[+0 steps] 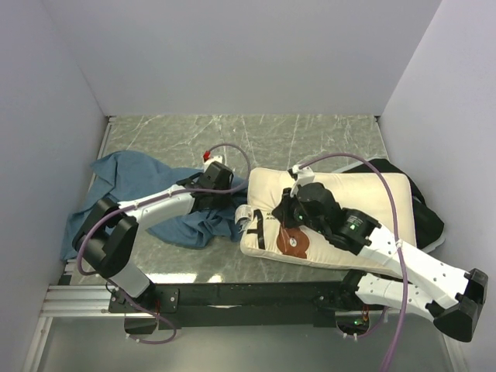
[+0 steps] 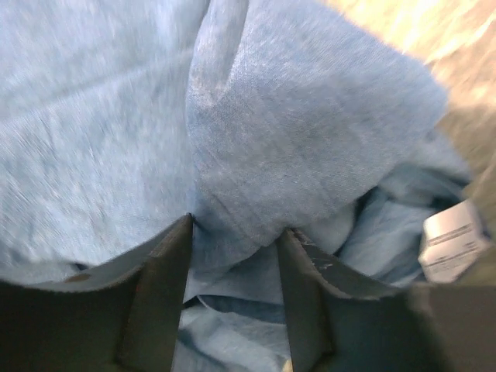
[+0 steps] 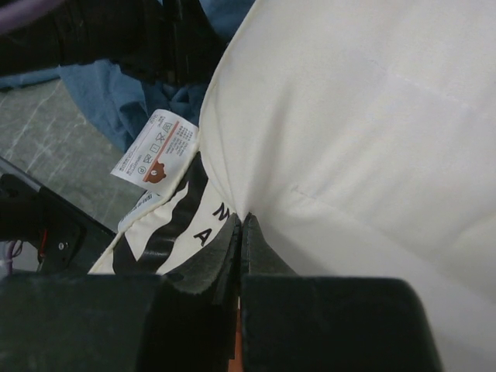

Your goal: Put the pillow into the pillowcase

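The cream-white pillow (image 1: 353,198) lies at the centre right, its brown bear face (image 1: 294,244) near the front edge. The dusty-blue pillowcase (image 1: 132,174) lies crumpled at the left, reaching up to the pillow's left end. My left gripper (image 1: 227,186) is down on the pillowcase beside that end. In the left wrist view its jaws (image 2: 236,225) stand apart with a fold of pillowcase (image 2: 294,116) across the tips. My right gripper (image 1: 285,213) is on the pillow's top left. In the right wrist view it (image 3: 244,219) is shut, pinching the pillow's cloth (image 3: 372,116) next to the dark text.
A black fabric bundle (image 1: 425,217) lies under the pillow's right side. The pillow's white tag (image 3: 155,147) hangs at its left end and also shows in the left wrist view (image 2: 453,240). White walls close in left, back and right. A black rail (image 1: 232,294) runs along the near edge.
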Available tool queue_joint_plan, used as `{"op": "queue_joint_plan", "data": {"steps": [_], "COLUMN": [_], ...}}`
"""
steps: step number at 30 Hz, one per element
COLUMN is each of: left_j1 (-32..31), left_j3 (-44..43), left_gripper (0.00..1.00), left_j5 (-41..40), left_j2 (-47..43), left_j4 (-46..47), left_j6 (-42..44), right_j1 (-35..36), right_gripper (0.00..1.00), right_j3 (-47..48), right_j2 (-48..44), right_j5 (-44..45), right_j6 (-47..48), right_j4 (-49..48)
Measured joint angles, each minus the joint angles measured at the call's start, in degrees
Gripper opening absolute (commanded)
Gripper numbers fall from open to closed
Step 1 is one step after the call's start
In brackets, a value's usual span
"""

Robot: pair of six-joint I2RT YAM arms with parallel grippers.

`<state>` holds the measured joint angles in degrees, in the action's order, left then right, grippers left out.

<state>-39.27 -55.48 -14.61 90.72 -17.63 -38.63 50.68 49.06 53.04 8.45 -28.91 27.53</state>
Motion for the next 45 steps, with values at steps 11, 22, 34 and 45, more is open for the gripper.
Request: {"op": "queue_joint_plan", "data": {"steps": [11, 22, 34, 45], "left_j1": [0.28, 1.68, 1.97, 2.05], "left_j3": [-8.46, -20.39, -22.38, -22.86], "left_gripper": [0.09, 0.05, 0.05, 0.04], "left_j5": [-5.14, -5.35, -2.27, -0.70], "left_j2": [3.43, 8.57, 8.57, 8.55], "left_j4": [-1.11, -5.55, -7.56, -8.98], "left_j6": [0.48, 3.28, 6.54, 7.98], "right_j1": [4.74, 12.09, 10.64, 6.93], "right_gripper": [0.00, 0.00, 0.00, 0.00], "right_j3": [-0.76, 3.06, 10.10, 11.02], "right_j2": [1.73, 14.88, 24.24, 25.29], "right_j5": [-0.66, -0.61, 0.04, -3.32], "right_j6": [1.57, 6.95, 10.54, 12.22], "right_j4": [0.85, -1.33, -5.03, -8.22]}}
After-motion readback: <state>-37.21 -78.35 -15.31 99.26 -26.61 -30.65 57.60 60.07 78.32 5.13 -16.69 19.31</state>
